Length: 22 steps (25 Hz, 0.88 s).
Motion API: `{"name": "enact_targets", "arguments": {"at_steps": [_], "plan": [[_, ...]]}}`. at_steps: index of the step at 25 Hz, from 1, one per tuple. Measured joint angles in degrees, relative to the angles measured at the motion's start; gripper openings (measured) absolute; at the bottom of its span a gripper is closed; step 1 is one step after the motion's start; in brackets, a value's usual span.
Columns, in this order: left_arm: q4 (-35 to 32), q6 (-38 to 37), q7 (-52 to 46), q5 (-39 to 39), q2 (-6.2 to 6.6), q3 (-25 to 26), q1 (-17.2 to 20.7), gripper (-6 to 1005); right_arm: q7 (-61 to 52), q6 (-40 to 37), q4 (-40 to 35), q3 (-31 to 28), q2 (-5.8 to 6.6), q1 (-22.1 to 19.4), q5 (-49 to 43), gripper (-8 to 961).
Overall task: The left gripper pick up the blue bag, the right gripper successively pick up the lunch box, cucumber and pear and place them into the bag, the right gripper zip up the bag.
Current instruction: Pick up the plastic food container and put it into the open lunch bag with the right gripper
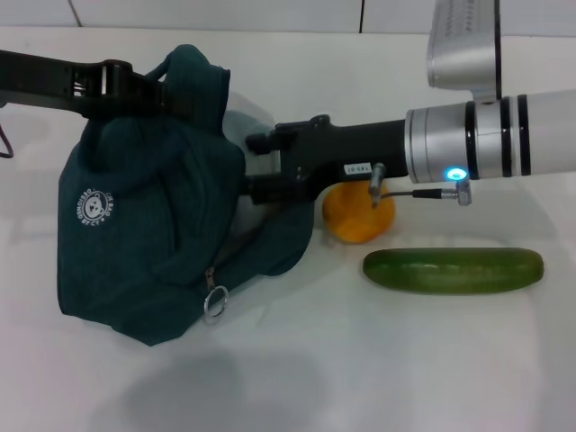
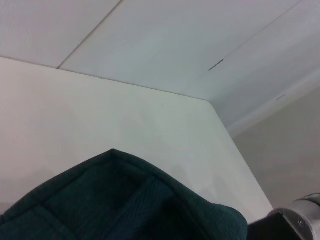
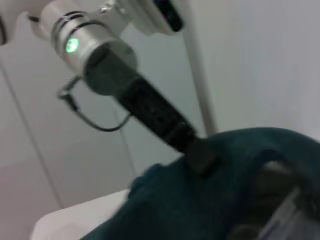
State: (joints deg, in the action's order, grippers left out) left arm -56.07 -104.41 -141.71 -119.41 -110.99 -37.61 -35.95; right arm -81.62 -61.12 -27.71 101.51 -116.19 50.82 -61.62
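Cucumber (image 1: 453, 270) and pear (image 1: 358, 216) wait on the tabletop (image 1: 432, 360) while my left hand (image 1: 148, 85) holds up the blue bag (image 1: 153, 234) and my right hand (image 1: 256, 166), grip hidden, reaches inside, probably delivering the lunch box.

At the left of the head view, my black left end effector (image 1: 148, 90) meets the dark teal fabric lunch bag (image 1: 144, 234), which carries a white round logo (image 1: 90, 209) and a silver ring zipper pull (image 1: 215, 302). My right end effector (image 1: 261, 166) is black on a silver arm. Lower right lie an orange-yellow pear (image 1: 358, 220) and a smooth dark green cucumber (image 1: 453, 270) on the white counter (image 1: 378, 360).
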Motion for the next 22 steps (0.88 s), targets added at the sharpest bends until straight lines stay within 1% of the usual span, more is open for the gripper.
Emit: {"name": "enact_targets", "arguments": {"at_steps": [6, 8, 9, 10, 11, 14, 19, 22], "plan": [[0.0, 0.0, 0.0, 0.0, -0.16, 0.0, 0.3, 37, 3.7, -3.9, -1.8, 2.3, 0.00, -0.9, 0.3, 666], [0.0, 0.0, 0.0, 0.1, -0.17, 0.1, 0.4, 37, 4.2, -4.4, -2.7, 2.1, 0.00, -2.1, 0.4, 666], [0.0, 0.0, 0.0, 0.1, -0.17, 0.1, 0.5, 37, 4.4, -4.2, -3.7, 1.3, -0.01, -3.7, 0.5, 666], [0.0, 0.0, 0.0, 0.2, -0.18, 0.2, 0.5, 37, 4.4, -4.2, -3.7, 1.3, -0.01, -3.7, 0.5, 666], [0.0, 0.0, 0.0, 0.2, -0.18, 0.2, 0.6, 37, 4.7, -4.2, -4.4, 0.1, 0.00, -5.2, 0.7, 666], [0.0, 0.0, 0.0, 0.4, -0.17, 0.3, 0.9, 37, 5.4, -4.3, -5.4, -1.8, 0.03, -7.5, 0.9, 665], [0.0, 0.0, 0.0, 0.5, -0.12, 0.4, 1.4, 38, 8.2, -5.4, -10.7, -6.7, 0.37, -14.9, 1.0, 665], [0.0, 0.0, 0.0, 0.5, -0.06, 0.4, 1.9, 38, 8.8, -6.1, -13.3, -9.6, 0.62, -18.6, 1.0, 664]]}}
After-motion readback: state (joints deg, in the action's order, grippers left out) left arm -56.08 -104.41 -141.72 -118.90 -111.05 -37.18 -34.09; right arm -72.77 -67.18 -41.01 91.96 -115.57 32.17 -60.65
